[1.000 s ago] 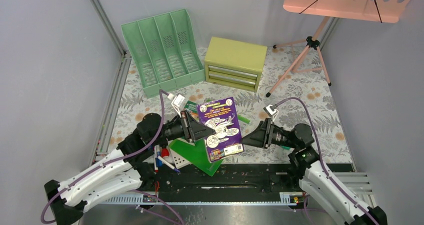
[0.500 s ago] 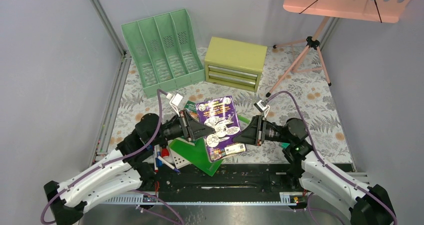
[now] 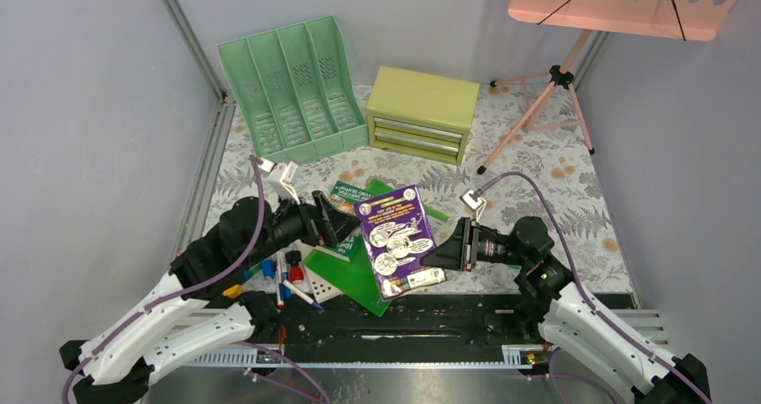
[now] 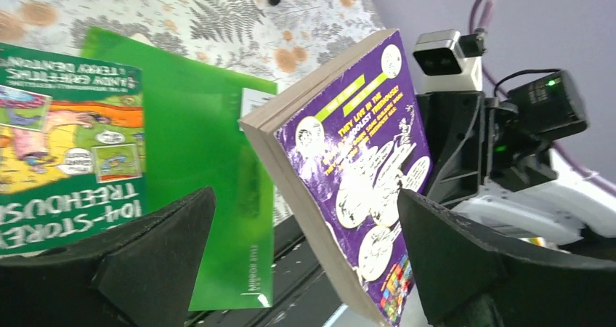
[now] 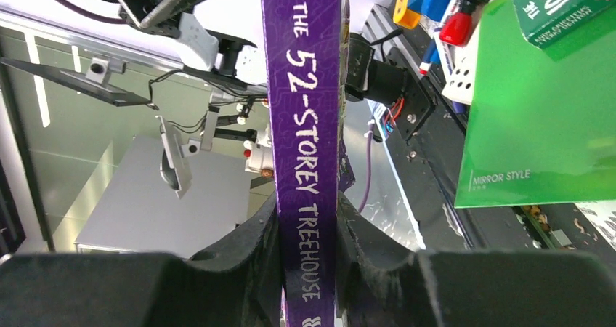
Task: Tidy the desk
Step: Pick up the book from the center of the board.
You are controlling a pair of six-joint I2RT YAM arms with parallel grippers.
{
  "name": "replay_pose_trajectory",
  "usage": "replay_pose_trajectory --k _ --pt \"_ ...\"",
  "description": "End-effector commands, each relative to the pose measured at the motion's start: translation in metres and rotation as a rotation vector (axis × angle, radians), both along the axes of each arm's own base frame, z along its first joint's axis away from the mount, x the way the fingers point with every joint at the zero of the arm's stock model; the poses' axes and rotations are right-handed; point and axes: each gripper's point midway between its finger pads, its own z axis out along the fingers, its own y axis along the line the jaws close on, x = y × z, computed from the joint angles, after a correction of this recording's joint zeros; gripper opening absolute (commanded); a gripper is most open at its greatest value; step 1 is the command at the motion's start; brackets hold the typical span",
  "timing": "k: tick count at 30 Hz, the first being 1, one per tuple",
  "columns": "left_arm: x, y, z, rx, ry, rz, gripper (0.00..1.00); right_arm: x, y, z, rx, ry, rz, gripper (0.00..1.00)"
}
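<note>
Purple book (image 3: 399, 240) up in the air, tilted, and it's the right gripper (image 5: 305, 225) doing the work: pads pressed together on the spine. The left gripper (image 3: 345, 229) sits on the book's other side, fingers spread wide, touching nothing. The desk (image 3: 538, 166) lies underneath the book and runs out all round it.

This looks like a hand-over. To do it well, I'd say the left arm should back straight away from the book without brushing the cover. The right should keep that pinch firm, because a book gripped by one edge wants to sag or swing.

The right wrist view gives the spine close up, lettering readable, a pad on either side. The left wrist view shows clear gaps between its fingers and the book, plus a green book (image 4: 65, 145) and a green folder (image 4: 211, 160) lying below. Only the top view shows the file rack (image 3: 292, 90) and drawer chest (image 3: 422, 112) in full, both well beyond the book.
</note>
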Motion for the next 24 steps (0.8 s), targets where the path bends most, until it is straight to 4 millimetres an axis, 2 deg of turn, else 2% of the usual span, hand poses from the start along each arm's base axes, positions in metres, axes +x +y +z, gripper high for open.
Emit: replay_pose_trajectory --k 1,5,9,16,24 --pt "0.003 0.025 -0.008 0.205 -0.065 0.013 0.99 -0.008 -0.002 0.032 0.043 -0.144 0.027 0.00" --pt "-0.011 0.008 0.008 0.213 -0.113 -0.148 0.99 -0.017 -0.005 0.030 0.027 -0.159 0.062 0.00" --pt "-0.019 -0.008 0.012 0.272 -0.145 -0.301 0.99 -0.026 -0.009 0.030 0.024 -0.180 0.093 0.00" --pt "-0.021 -0.032 0.021 0.294 -0.194 -0.477 0.99 -0.038 -0.015 0.028 0.003 -0.195 0.127 0.00" --pt "-0.008 -0.062 0.017 0.285 -0.190 -0.566 0.99 -0.044 -0.018 0.031 0.005 -0.208 0.144 0.00"
